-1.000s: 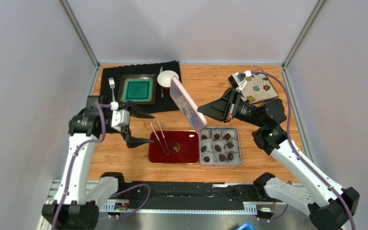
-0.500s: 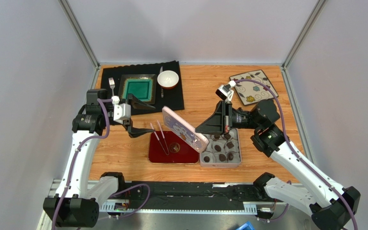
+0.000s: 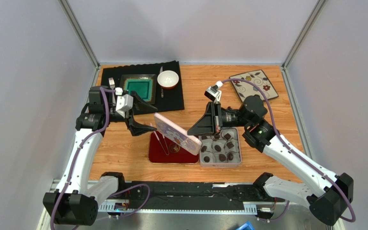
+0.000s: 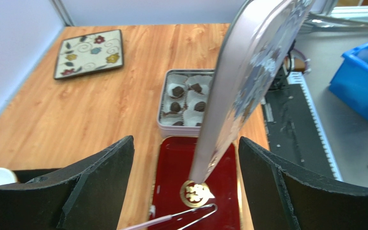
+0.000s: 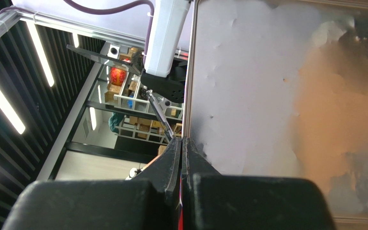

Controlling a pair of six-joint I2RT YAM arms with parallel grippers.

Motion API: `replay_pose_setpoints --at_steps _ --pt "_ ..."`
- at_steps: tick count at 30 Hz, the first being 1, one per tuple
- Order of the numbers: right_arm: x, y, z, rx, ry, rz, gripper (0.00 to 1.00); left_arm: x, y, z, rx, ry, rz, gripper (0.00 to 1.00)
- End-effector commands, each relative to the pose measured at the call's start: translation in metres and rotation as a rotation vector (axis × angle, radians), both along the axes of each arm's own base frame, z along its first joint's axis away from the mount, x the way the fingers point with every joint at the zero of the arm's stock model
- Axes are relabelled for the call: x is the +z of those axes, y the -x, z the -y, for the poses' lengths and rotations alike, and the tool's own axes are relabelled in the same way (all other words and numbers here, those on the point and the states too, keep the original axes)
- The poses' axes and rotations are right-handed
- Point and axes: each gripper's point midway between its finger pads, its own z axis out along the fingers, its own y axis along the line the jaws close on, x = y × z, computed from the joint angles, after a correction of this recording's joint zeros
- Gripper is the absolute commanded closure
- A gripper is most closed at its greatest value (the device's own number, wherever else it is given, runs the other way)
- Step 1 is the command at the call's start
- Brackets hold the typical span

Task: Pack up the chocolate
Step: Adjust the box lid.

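Pink lid (image 3: 174, 133) is hanging tilted, right gripper (image 3: 189, 133) clamping its edge, left gripper (image 3: 148, 119) gaping empty at its 9 o'clock, chocolate (image 3: 222, 156) sitting in the tin (image 3: 219, 165) at its 4 o'clock, so unlidding looks underway, next needing levelling over the red tray.

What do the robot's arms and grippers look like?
Both arms have white link shells with black joints and bases. A purple cable loops along each. The left gripper and right gripper have broad black wedge-shaped fingers, with a white camera block at each wrist.
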Motion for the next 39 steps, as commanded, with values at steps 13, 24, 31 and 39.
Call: replay_pose_setpoints --at_steps 13,24,31,39 --pt "0.024 -0.015 -0.012 0.091 -0.043 0.141 1.00 0.024 0.068 0.009 -0.299 0.159 -0.159 0.34" --pt "0.022 -0.056 -0.024 0.103 -0.075 0.136 1.00 0.023 0.071 0.009 -0.299 0.159 -0.159 0.52" --pt "0.003 -0.084 -0.021 0.058 -0.038 0.132 0.91 0.020 0.074 0.009 -0.300 0.157 -0.183 0.82" --pt "0.004 -0.097 -0.013 0.015 0.024 0.173 0.75 0.001 0.073 0.008 -0.292 0.160 -0.274 1.00"
